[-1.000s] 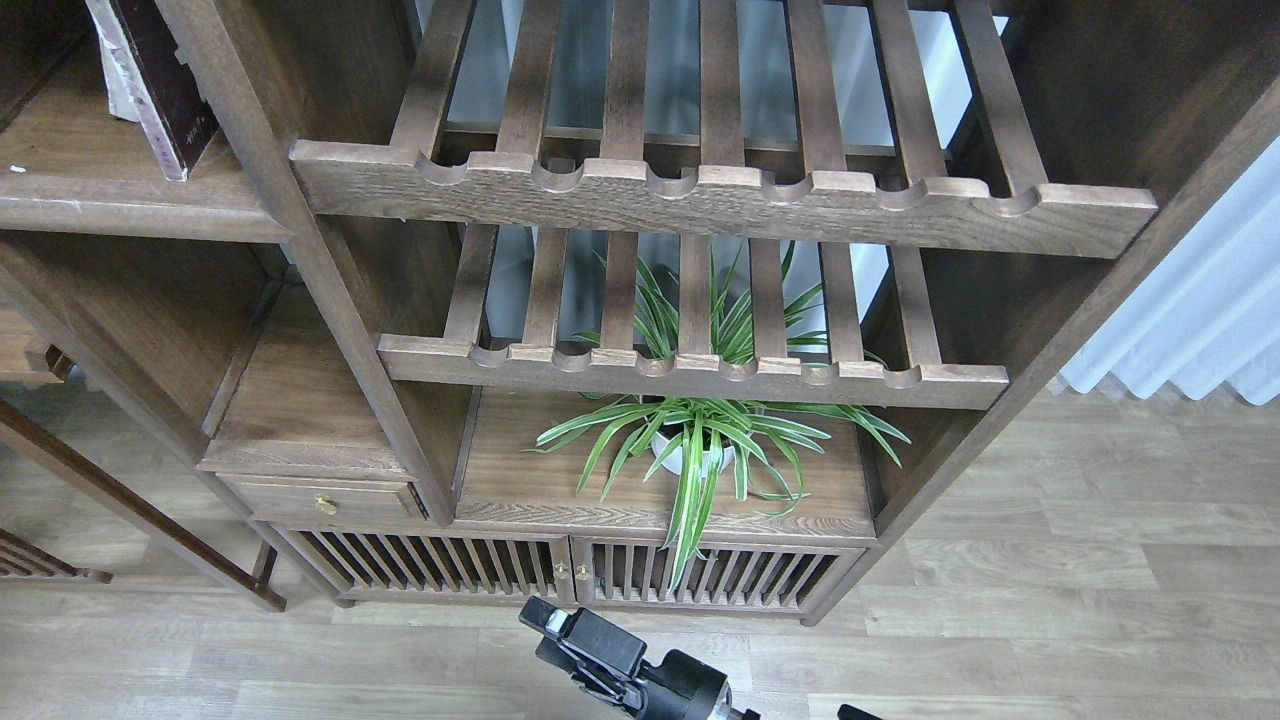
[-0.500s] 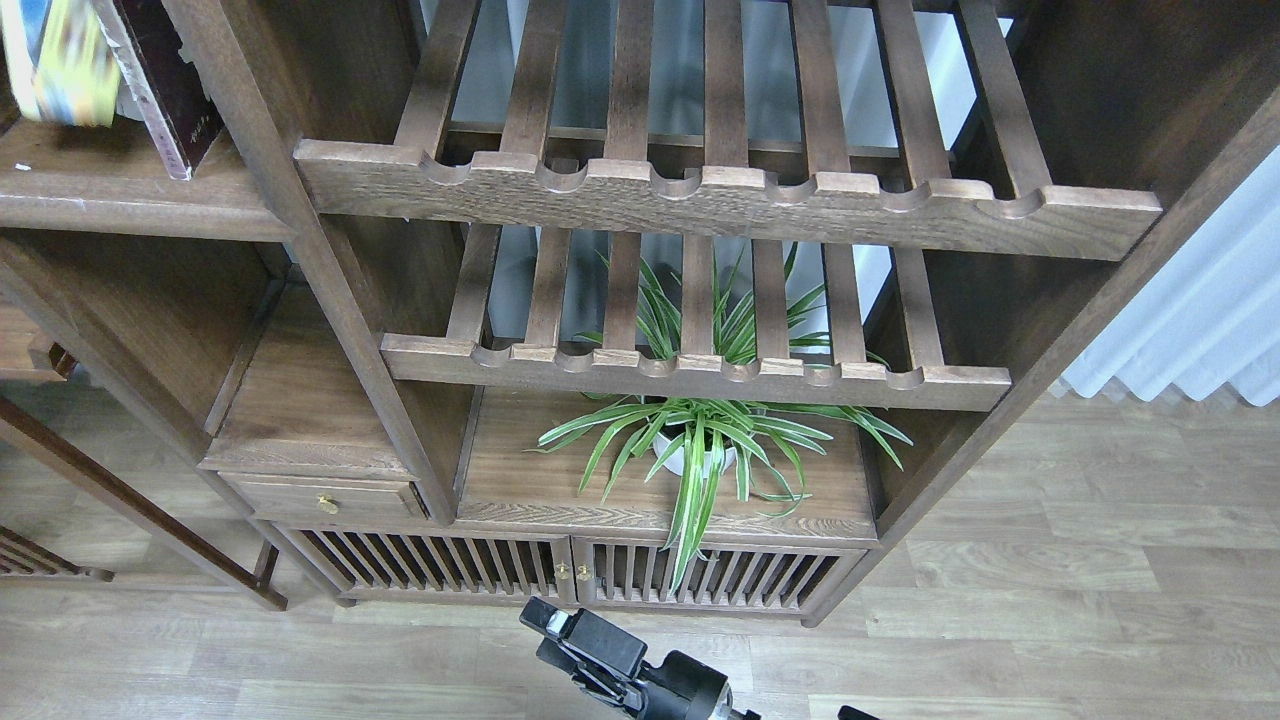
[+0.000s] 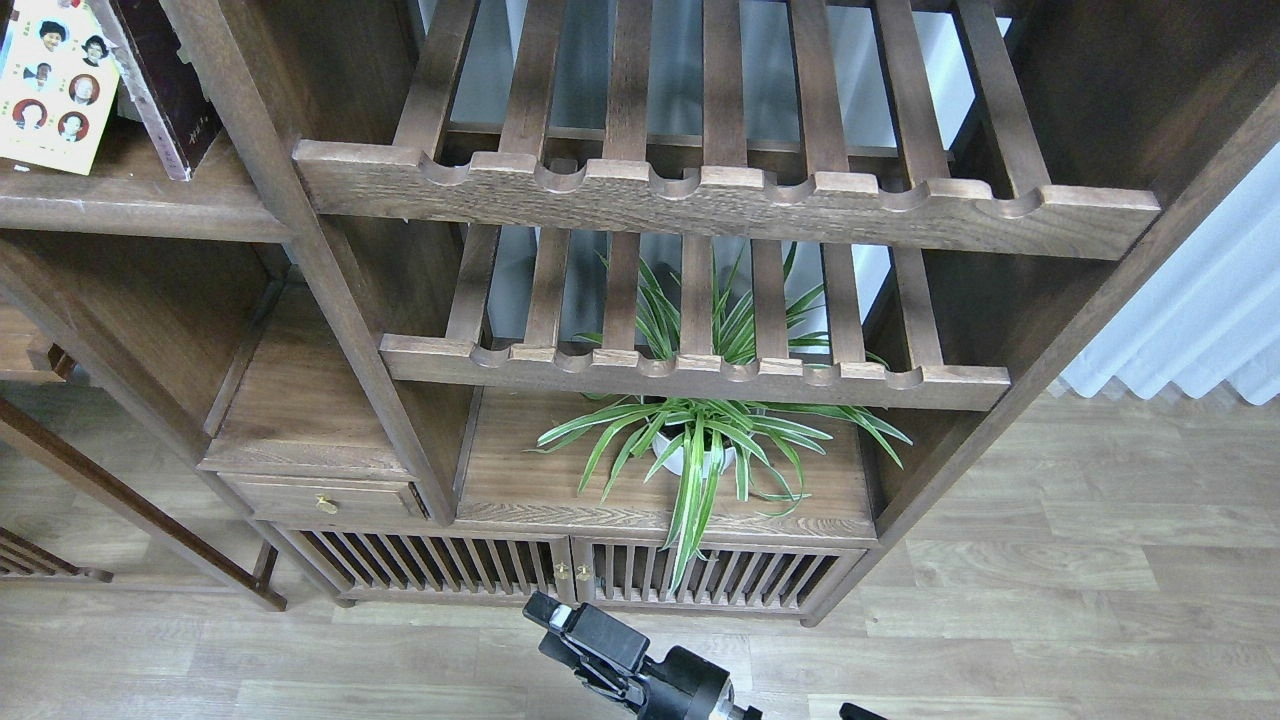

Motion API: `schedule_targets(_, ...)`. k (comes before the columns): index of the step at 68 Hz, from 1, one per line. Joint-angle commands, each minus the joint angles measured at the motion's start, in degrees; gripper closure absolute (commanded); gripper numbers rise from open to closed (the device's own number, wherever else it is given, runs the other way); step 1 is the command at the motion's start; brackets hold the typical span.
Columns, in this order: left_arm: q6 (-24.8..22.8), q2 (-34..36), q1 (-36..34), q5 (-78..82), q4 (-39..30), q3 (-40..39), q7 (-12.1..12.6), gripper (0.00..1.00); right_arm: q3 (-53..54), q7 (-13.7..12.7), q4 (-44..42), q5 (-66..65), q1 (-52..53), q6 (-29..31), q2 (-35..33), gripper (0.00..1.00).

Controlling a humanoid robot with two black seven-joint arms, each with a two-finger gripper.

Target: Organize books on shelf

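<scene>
Books, a pale glossy paperback [image 3: 55,85] printed with small round portraits beside a thick maroon one [image 3: 160,85], stand tilted on the smooth dark-wood shelf [image 3: 130,205] at upper left, while a black hand [image 3: 560,625] at bottom centre angles up-left, its finger gap impossible to tell.

Pale book w/ faces [image 3: 55,85] now on shelf [image 3: 130,205], beside maroon book [image 3: 165,85].

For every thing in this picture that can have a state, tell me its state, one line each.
Book with faces: standing on the shelf, tilted.
Maroon book: standing, leaning.
Drawer: closed.
Slatted cabinet doors: closed.
Potted plant: upright.
Right gripper: state unclear.
</scene>
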Motion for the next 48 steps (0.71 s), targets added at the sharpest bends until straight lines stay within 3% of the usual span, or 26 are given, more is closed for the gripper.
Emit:
schedule_targets(1,0.0,-0.5,8.8,-0.2,-8.4,-6.3,0.0,0.56,0.2,0.6,0.5,0.0,0.2,0.0,0.0,0.01)
schedule_targets(11,0.0,-2.9,19.6,-0.8,-19.8,-11.9,0.0,0.56,0.5,0.7,0.5,0.0,0.5,0.0,0.0,0.01)
schedule_targets(28,0.0,-5.0,27.8,-0.9,-24.8,-17.1,0.0,0.56,0.9,0.7,0.5,0.0,0.5,0.0,0.0,0.01)
schedule_targets(48,0.0,-14.6,42.1,-0.9,-32.0,-22.9,0.0,0.53,3.4,0.7,0.5,0.0,0.8,0.0,0.0,0.01)
